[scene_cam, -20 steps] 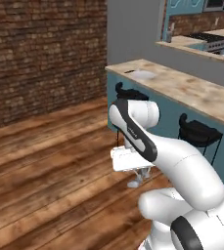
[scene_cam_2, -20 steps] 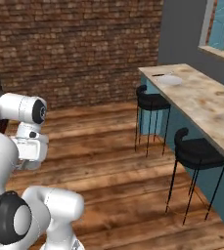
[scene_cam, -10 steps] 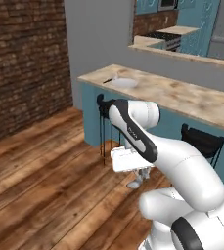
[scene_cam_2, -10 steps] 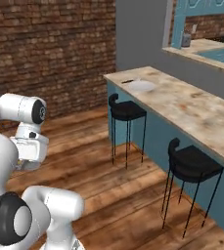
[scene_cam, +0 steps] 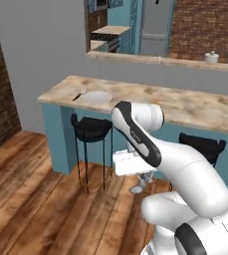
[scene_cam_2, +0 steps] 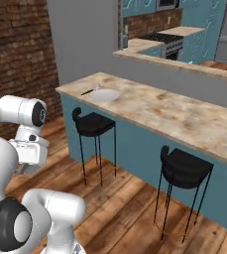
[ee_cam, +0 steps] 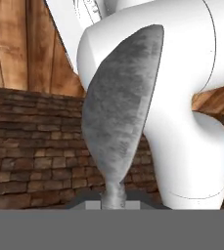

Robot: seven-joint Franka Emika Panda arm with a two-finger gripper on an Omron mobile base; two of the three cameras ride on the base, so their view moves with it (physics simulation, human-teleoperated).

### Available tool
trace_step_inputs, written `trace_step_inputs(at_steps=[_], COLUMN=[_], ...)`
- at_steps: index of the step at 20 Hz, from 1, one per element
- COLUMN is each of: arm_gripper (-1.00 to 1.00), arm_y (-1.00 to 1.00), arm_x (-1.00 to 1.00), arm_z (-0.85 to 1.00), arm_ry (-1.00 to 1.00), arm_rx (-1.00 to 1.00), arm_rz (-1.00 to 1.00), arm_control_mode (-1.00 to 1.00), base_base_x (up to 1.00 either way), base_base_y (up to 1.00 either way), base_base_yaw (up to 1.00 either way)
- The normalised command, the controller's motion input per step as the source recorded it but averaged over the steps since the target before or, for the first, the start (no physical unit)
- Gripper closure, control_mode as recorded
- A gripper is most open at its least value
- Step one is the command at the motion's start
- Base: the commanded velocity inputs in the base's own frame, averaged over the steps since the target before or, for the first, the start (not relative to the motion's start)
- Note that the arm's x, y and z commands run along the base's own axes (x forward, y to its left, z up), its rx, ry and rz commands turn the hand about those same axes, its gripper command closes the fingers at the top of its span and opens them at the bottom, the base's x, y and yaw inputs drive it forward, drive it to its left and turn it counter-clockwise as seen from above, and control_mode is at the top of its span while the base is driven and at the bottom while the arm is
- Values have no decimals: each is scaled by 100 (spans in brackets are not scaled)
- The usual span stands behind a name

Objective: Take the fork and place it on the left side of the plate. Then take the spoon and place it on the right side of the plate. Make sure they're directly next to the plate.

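The plate (scene_cam: 96, 96) (scene_cam_2: 104, 95) rests near the left end of the long counter. The fork (scene_cam: 77, 96) (scene_cam_2: 87, 92), a thin dark sliver at this distance, lies close by the plate's left side. My arm is folded low in front of the base, well short of the counter. The gripper (scene_cam: 144, 175) (ee_cam: 113, 202) points down toward the floor. It is shut on the spoon (ee_cam: 121, 112), whose grey oval bowl looms large in the hand view. The spoon (scene_cam: 138, 187) hangs below the hand as a small silvery shape. The fingertips themselves are hidden.
The stone-topped counter (scene_cam: 185, 107) on a teal base runs across the scene. Two black stools (scene_cam: 91, 127) (scene_cam: 201, 144) stand in front of it, one right under the plate. Wooden floor lies between me and the counter. A brick wall stands to the left.
The whole scene has shifted as the base moved. The counter with the plate has swung to the middle of both views and looks nearer. The folded arm keeps its pose.
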Motion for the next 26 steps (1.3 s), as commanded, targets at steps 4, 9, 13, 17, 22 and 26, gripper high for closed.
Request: trace_step_inputs(at_steps=[4, 9, 13, 17, 22, 26], arm_gripper=[100, 100, 100, 100, 100, 100], arm_y=[0, 0, 0, 0, 0, 0], arm_x=[0, 0, 0, 0, 0, 0], arm_z=[0, 0, 0, 0, 0, 0], arm_ry=[0, 0, 0, 0, 0, 0], arm_rx=[0, 0, 0, 0, 0, 0], arm_rz=[0, 0, 0, 0, 0, 0], arm_control_mode=[100, 100, 100, 100, 100, 100], base_base_x=[100, 100, 96, 75, 68, 35], base_base_y=[71, 17, 1, -6, 32, 73], base_base_yaw=[-57, -49, -49, -33, -4, 2])
